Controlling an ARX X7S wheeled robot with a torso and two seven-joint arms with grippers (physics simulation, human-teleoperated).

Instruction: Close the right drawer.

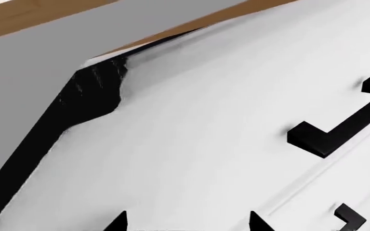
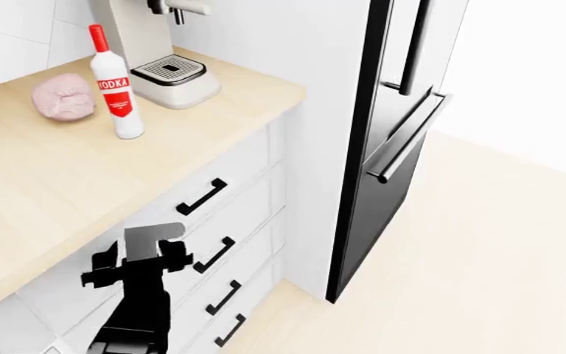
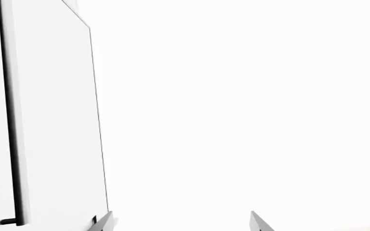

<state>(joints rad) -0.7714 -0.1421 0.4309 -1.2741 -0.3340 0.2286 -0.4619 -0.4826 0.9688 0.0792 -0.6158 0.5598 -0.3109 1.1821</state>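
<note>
Writing: the only words we can read are "VODKA", in white on the red label of the bottle (image 2: 116,85) – it has a red cap and stands upright on the counter.
Drawer place: the right drawer (image 2: 239,171) is the top one in a stack of four white fronts under the counter, just beside the tall white side panel (image 2: 308,184) next to the fridge.
Drawer direction: its flat front faces out over the floor. Its long side runs along the counter edge, and its black bar handle (image 2: 201,197) lies flat the same way.
Drawer gap: from the head view the front looks about level with the fronts below. The left wrist view shows a dark gap (image 1: 82,101) at one top corner, so we cannot tell if it is shut all the way.
Left gripper (image 1: 188,225): its two black tips are spread wide apart with nothing between them, right up close to the drawer front.
Right gripper (image 3: 181,224): its grey tips are also spread wide and hold nothing – it is far from the drawers, low at the right edge of the head view.
Counter (image 2: 47,192): light wood, with a pink lump (image 2: 64,96) and a cream coffee machine (image 2: 160,44) near the bottle.
Room: white tiled wall, pale wood floor (image 2: 480,251), and a black fridge (image 2: 362,192) with long bar handles.
</note>
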